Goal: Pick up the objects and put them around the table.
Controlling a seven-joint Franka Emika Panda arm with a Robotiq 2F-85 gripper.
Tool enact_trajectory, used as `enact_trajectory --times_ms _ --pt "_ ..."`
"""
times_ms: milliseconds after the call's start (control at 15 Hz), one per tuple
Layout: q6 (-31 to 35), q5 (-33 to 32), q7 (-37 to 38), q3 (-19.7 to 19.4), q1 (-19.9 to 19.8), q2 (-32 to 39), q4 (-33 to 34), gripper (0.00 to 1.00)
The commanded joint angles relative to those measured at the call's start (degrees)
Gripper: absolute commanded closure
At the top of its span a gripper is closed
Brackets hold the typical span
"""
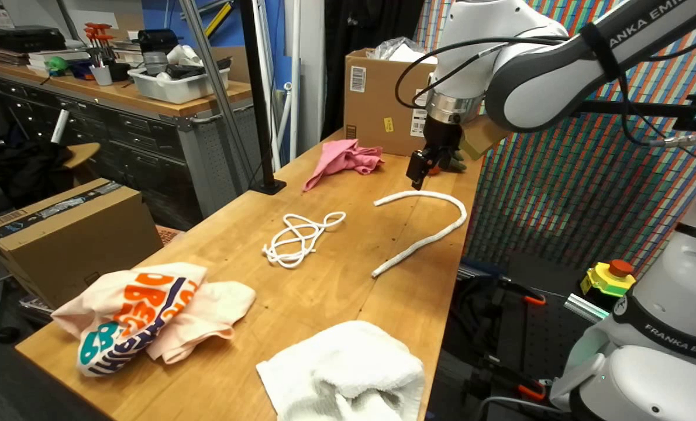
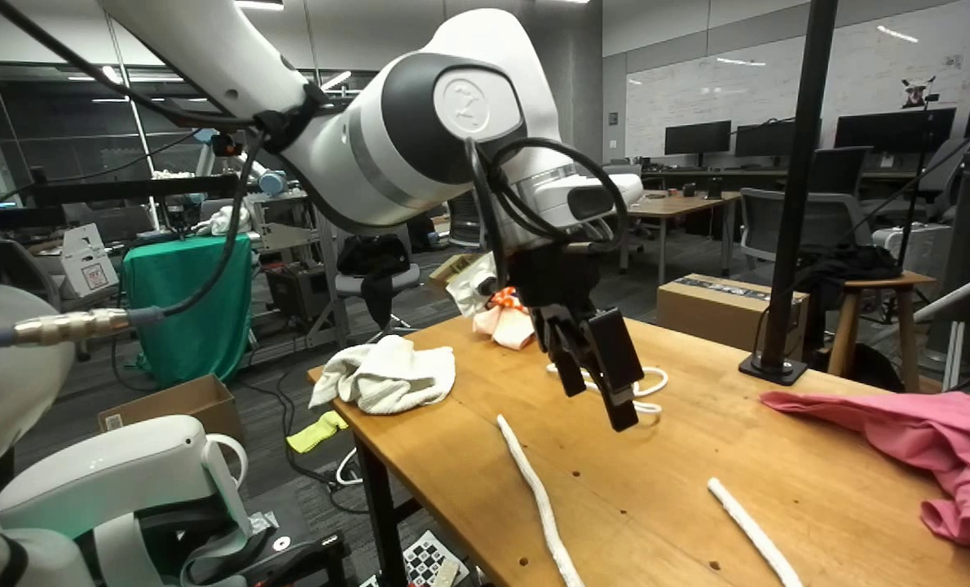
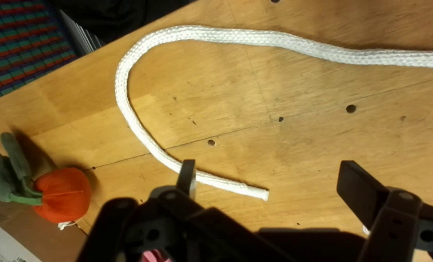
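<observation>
On the table (image 1: 324,292) lie two ropes (image 1: 463,214) (image 1: 300,238), three cloths (image 1: 348,156) (image 1: 207,313) (image 1: 348,359) and, far off, one toy (image 1: 457,165) partly hidden from here by the gripper (image 3: 266,179), fingers (image 3: 362,194) apart.

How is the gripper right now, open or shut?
The gripper is open: in the wrist view its fingers stand wide apart, nothing clamped between them.

In an exterior view, the wooden table (image 1: 324,292) carries a tangled cord (image 1: 299,238); around it, pink cloth (image 1: 347,158) at one o'clock, cardboard box (image 1: 371,114) beyond, orange plush (image 1: 454,165) at two, curved rope (image 1: 463,215) at three, white towel (image 1: 348,362) at five, printed cloth (image 1: 149,316) at eight, post foot (image 1: 270,187) at eleven.
</observation>
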Motion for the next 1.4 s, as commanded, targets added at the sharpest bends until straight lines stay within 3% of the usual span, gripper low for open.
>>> enact_trajectory --times_ms 0,400,800,1067,1267,1333 --pt "-1.49 -4.07 0.19 0.84 0.84 -1.82 0.61 0.0" --pt "-13.63 8.82 -24.91 -4.92 10.78 -11.1 1.87 0.0" --pt "-30.35 18.76 -42.3 -10.67 17.52 -23.91 5.1 0.0" --pt "-38.45 21.55 -49.31 -13.35 20.06 -31.25 6.64 0.0" --pt "-38.89 23.31 -51.76 -15.12 21.1 -36.97 5.5 0.0" --pt "-38.33 21.56 -49.53 -13.64 19.91 -32.94 6.26 0.0"
